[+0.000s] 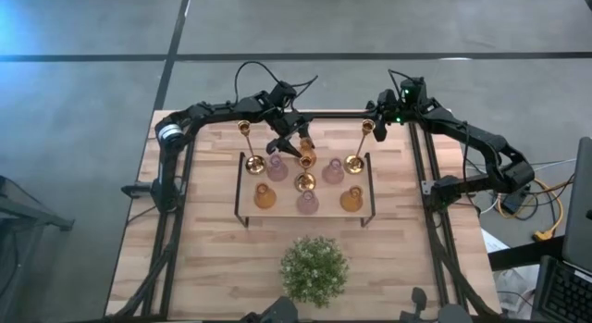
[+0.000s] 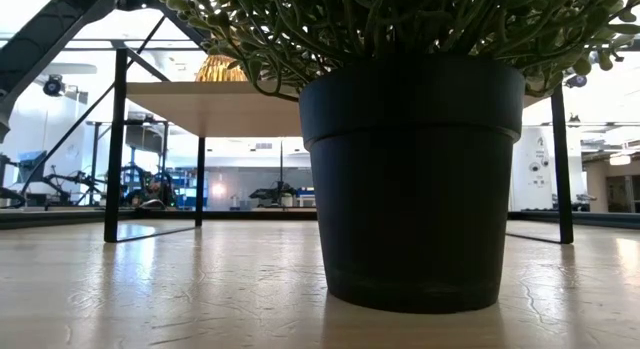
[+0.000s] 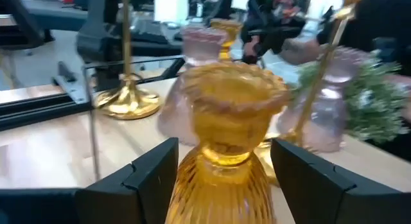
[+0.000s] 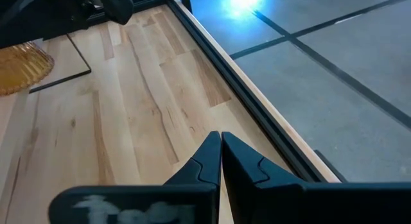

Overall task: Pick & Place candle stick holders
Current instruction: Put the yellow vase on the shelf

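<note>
Right now the left pincer is closing on an amber holder at its neck, above the rack's back edge; setting it down upright seems next. Right pincer waits clenched over the desk.

Small light wooden shelf on black metal legs mid-table, squat glass and slim brass candle stick holders on it; bushy green potted plant before shelf, near table's front edge.
</note>
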You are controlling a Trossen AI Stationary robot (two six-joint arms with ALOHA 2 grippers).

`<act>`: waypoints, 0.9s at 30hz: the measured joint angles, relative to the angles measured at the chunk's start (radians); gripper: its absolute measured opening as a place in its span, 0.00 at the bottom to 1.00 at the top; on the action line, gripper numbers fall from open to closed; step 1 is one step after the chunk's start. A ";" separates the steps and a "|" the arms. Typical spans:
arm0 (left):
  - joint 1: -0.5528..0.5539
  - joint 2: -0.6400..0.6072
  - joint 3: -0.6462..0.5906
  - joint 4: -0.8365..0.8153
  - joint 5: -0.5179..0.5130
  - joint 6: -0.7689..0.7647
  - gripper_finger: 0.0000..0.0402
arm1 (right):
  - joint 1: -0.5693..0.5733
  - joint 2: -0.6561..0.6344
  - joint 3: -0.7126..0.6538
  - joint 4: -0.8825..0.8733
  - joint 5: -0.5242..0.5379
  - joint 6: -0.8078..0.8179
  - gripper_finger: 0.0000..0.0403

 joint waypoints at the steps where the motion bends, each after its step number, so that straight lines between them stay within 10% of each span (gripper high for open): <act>1: 0.000 0.000 0.000 -0.008 0.012 0.003 0.62 | 0.000 0.000 0.000 0.000 0.000 0.000 0.02; 27: -0.038 -0.004 0.003 0.007 -0.048 0.003 0.53 | 0.000 0.000 0.000 0.004 0.000 0.003 0.02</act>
